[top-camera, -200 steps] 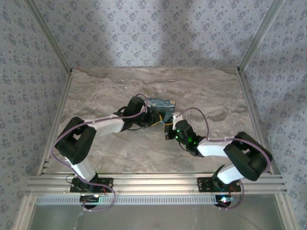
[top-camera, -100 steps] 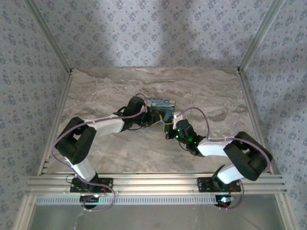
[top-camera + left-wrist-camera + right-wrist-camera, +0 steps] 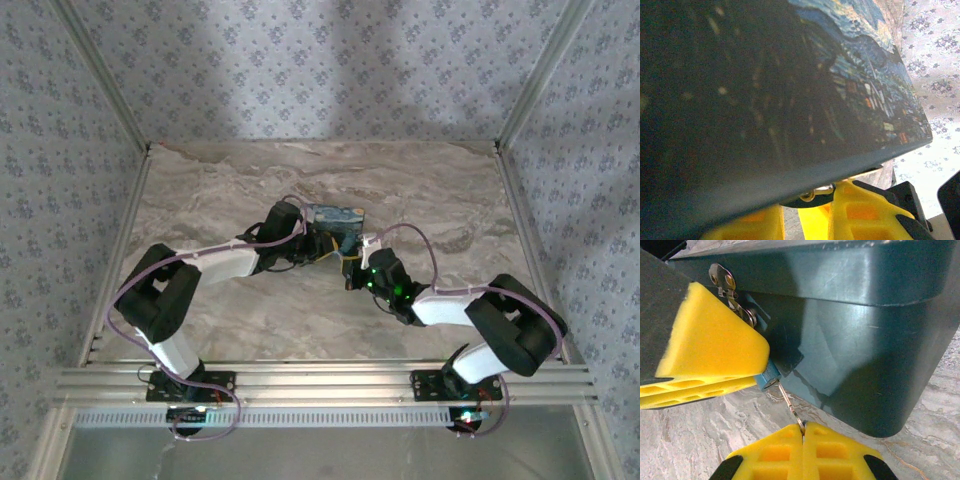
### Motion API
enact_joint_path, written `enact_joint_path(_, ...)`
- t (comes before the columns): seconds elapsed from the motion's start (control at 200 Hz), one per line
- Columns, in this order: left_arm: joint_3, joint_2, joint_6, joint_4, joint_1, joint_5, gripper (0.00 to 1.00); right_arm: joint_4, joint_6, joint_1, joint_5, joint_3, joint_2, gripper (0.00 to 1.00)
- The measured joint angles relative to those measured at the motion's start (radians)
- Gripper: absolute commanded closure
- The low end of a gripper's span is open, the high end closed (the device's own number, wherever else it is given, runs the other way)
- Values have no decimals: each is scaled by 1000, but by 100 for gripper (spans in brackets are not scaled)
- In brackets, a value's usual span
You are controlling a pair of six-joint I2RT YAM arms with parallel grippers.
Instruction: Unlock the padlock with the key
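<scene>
marbled tabletop [image 3: 220,190], floral wallpaper walls [image 3: 320,60], aluminium frame rails [image 3: 320,380]

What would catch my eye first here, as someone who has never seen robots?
First, the blue starry-night box in the middle of the marble-patterned table, where both arms meet. Up close, the right hand pinches a thin key that runs up to a tiny teal padlock on the box's front. The padlock sits against a bright yellow finger of the left hand.
</scene>
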Motion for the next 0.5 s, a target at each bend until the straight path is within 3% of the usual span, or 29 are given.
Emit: enact_joint_path(0.5,0,0,-9,0,-7,2,79,33,0,-4,0,-43,-5,100)
